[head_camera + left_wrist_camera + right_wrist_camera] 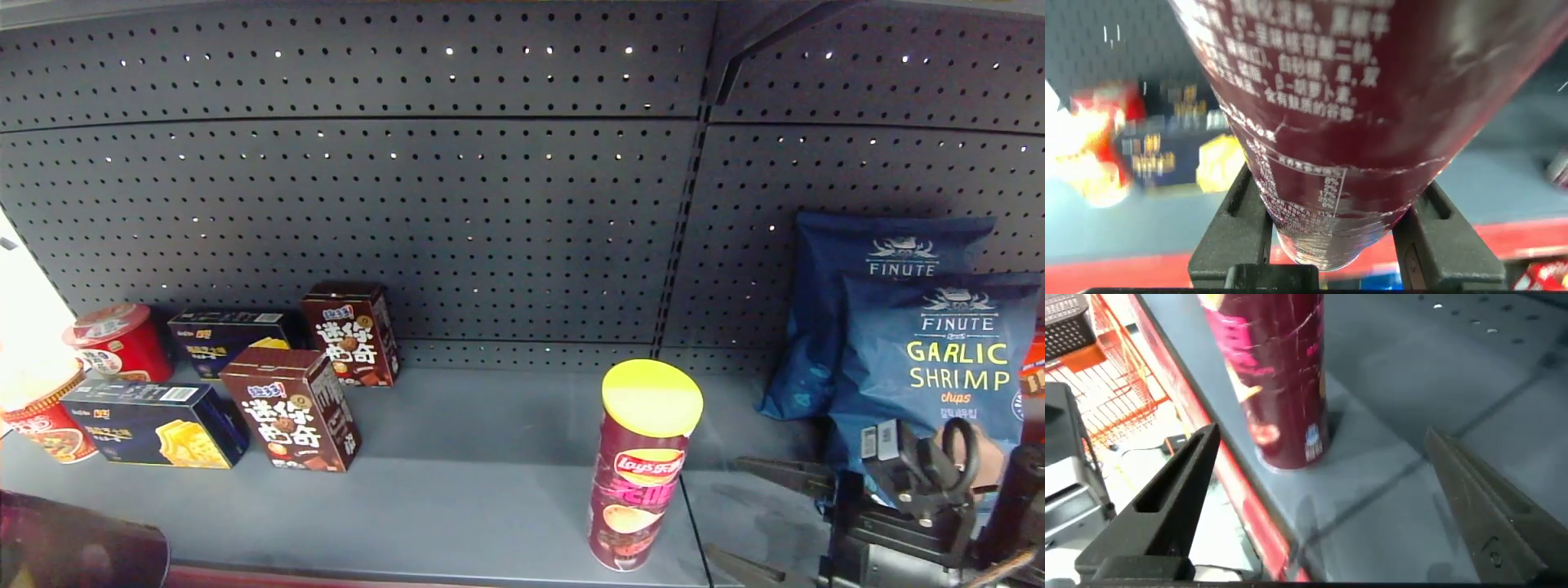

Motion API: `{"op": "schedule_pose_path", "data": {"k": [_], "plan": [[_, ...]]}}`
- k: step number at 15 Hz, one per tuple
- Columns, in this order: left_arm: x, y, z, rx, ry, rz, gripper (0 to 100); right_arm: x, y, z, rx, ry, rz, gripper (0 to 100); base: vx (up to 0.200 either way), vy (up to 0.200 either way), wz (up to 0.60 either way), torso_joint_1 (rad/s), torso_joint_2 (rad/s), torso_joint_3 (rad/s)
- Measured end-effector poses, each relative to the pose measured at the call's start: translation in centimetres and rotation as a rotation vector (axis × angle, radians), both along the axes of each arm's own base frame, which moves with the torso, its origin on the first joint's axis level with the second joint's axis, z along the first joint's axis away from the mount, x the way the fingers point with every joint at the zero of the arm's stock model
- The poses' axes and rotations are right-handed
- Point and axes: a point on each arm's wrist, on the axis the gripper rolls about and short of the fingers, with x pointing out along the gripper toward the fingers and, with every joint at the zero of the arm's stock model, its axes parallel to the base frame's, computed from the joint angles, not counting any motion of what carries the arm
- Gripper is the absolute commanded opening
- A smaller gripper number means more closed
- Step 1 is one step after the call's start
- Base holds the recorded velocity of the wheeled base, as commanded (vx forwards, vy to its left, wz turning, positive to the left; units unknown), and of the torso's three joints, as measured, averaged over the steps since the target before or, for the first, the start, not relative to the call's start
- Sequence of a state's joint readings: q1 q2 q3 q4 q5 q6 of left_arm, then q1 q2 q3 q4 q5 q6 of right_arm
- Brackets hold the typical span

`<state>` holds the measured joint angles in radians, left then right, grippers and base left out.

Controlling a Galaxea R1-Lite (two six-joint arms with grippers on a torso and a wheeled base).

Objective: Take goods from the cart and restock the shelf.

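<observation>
A maroon chips can [645,465] with a yellow lid stands upright on the grey shelf [457,498], close to its front edge. My right gripper [759,516] is open just to the right of that can, level with its lower half and apart from it. In the right wrist view the same can [1278,384] stands beyond the spread fingers [1167,506]. My left gripper [1335,241] is shut on a second maroon chips can [1331,106], which shows at the lower left of the head view [73,547], in front of the shelf edge.
On the shelf's left stand two brown cookie boxes [294,408], two navy boxes [155,425] and red cup noodles [118,343]. Blue shrimp chips bags [939,359] lean at the right. Bare shelf lies between the boxes and the can. An orange cart [1110,384] stands below.
</observation>
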<state>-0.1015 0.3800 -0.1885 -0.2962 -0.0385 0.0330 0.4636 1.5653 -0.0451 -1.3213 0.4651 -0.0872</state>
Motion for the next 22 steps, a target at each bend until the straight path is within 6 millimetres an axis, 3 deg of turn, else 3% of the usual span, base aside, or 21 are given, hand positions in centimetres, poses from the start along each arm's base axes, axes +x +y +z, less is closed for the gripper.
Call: {"op": "schedule_pose_path", "data": {"k": [4, 8, 11, 13, 15, 19, 22], "plan": [[0.2, -0.3, 2.7, 0.061, -0.006, -0.108, 0, -3.9, -3.1, 1.7, -0.074, 0.054, -0.146, 100, 0.0, 0.0, 0.0, 0.0, 0.0, 0.0], [0.3, -0.8, 5.6, 0.128, 0.056, -0.325, 0, -10.0, -6.6, 3.8, -0.134, 0.029, -0.442, 100, 0.0, 0.0, 0.0, 0.0, 0.0, 0.0], [2.1, -1.2, 7.1, 0.134, 0.095, -0.426, 0, -15.5, -9.0, 3.7, -0.107, -0.014, -0.658, 100, 0.0, 0.0, 0.0, 0.0, 0.0, 0.0], [4.1, -1.7, 7.6, 0.13, 0.124, -0.51, 0, -18.1, -9.7, 3.4, -0.028, -0.052, -0.791, 100, 0.0, 0.0, 0.0, 0.0, 0.0, 0.0], [6.5, -2.6, 7.9, 0.118, 0.143, -0.591, 0, -19.0, -9.9, 2.6, 0.007, -0.085, -0.871, 100, 0.0, 0.0, 0.0, 0.0, 0.0, 0.0], [11.5, -5.4, 7.8, 0.023, 0.193, -0.73, 0, -17.9, -9.9, -0.8, -0.007, -0.136, -0.971, 100, 0.0, 0.0, 0.0, 0.0, 0.0, 0.0], [15.5, -7.4, 6.9, 0.019, 0.264, -0.757, 0, -17.5, -9.8, -2.0, 0.022, -0.131, -0.987, 100, 0.0, 0.0, 0.0, 0.0, 0.0, 0.0]]}}
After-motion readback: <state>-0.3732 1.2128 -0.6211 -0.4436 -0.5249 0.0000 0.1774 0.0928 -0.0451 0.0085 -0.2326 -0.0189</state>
